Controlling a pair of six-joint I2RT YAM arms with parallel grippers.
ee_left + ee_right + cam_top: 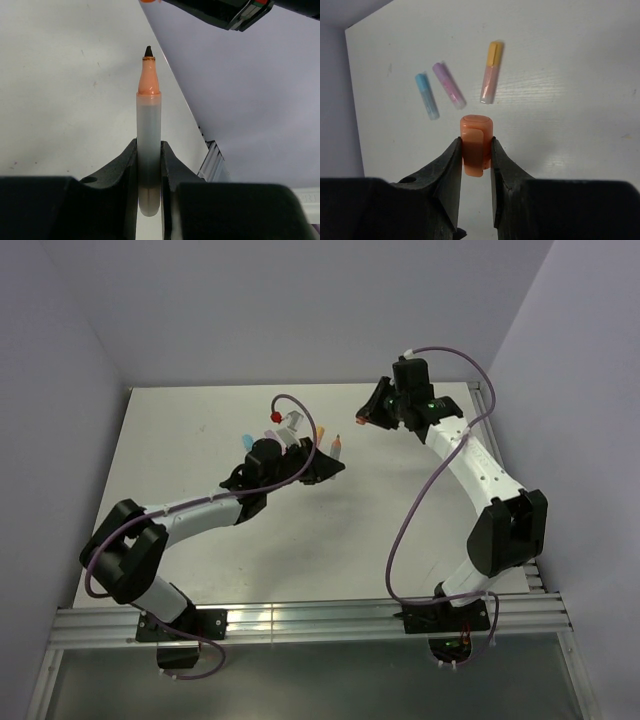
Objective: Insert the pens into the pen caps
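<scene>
My left gripper (149,146) is shut on a whitish pen (149,135) with an orange neck and a dark tip; the pen points away from the jaws, uncapped. In the top view this gripper (330,462) holds the pen (338,447) above mid-table. My right gripper (476,143) is shut on an orange pen cap (476,142), held above the table. In the top view it (363,418) hovers a short way up and right of the pen tip, apart from it. The right gripper's underside (235,11) shows at the top of the left wrist view.
Three capped pens lie on the table under the right gripper: a blue one (427,96), a purple one (449,85) and a pink one with a yellow cap (490,72). They lie behind the left gripper in the top view (270,432). The table's right edge rail (212,160) is nearby.
</scene>
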